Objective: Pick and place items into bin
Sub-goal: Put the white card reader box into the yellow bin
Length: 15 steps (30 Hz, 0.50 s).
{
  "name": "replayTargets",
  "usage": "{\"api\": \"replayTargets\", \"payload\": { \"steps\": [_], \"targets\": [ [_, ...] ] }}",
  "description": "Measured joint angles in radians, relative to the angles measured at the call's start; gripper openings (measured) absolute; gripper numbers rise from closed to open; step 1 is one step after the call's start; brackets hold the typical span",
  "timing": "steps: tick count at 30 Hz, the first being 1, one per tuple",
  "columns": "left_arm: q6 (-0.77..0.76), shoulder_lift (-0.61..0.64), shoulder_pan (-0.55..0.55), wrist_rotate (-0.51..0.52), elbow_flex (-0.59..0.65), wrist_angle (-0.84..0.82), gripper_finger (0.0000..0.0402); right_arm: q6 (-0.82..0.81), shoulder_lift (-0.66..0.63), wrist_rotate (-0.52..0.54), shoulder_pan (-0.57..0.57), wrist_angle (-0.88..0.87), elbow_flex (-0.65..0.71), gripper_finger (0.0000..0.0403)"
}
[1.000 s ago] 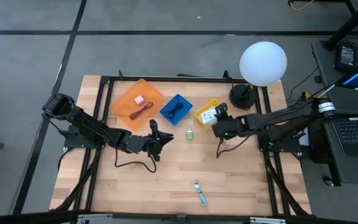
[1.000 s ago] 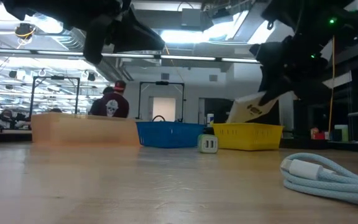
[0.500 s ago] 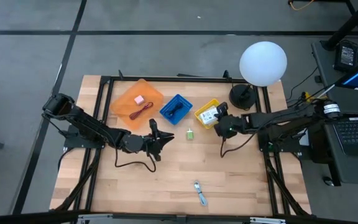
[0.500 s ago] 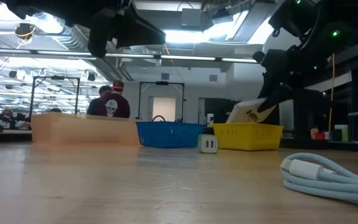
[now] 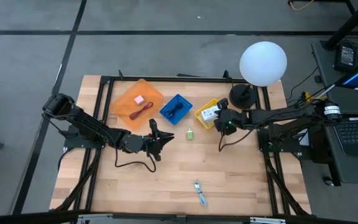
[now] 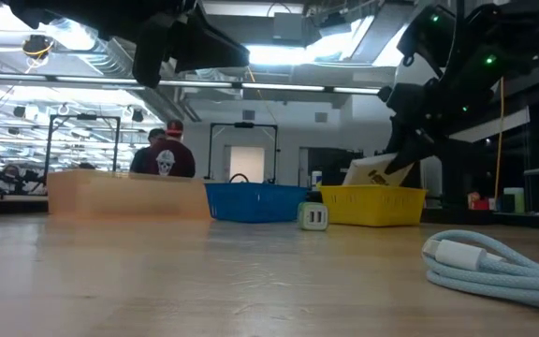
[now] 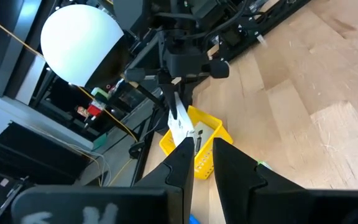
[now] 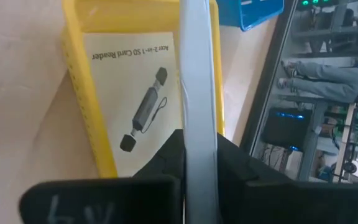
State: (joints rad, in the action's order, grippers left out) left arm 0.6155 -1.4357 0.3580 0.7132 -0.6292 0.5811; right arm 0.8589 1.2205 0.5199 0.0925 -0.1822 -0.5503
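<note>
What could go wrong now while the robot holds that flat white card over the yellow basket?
The right gripper pinches the thin white card edge-on above the yellow plastic basket. It may slip early and land crooked.

A white printed card-reader packet already lies inside, so the card could lean on it or on the rim and stick out.

The small green and white piece sits close by on the wooden table; a swinging arm might knock it.

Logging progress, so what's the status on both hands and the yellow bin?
Right hand over yellow bin, clamped on white card. Printed packet already inside. Left hand idle mid-table, empty. Nothing blocking.
</note>
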Motion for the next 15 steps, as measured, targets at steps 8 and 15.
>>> {"api": "replayTargets", "payload": {
  "steps": [8,15],
  "targets": [
    [0.000,0.000,0.000,0.000,0.000,0.000,0.0054,0.035,0.000,-0.077,0.024,-0.001,0.000,0.0076],
    [0.000,0.000,0.000,0.000,0.000,0.000,0.0054,0.065,0.001,-0.096,0.026,0.005,0.000,0.0113]
  ]
}}
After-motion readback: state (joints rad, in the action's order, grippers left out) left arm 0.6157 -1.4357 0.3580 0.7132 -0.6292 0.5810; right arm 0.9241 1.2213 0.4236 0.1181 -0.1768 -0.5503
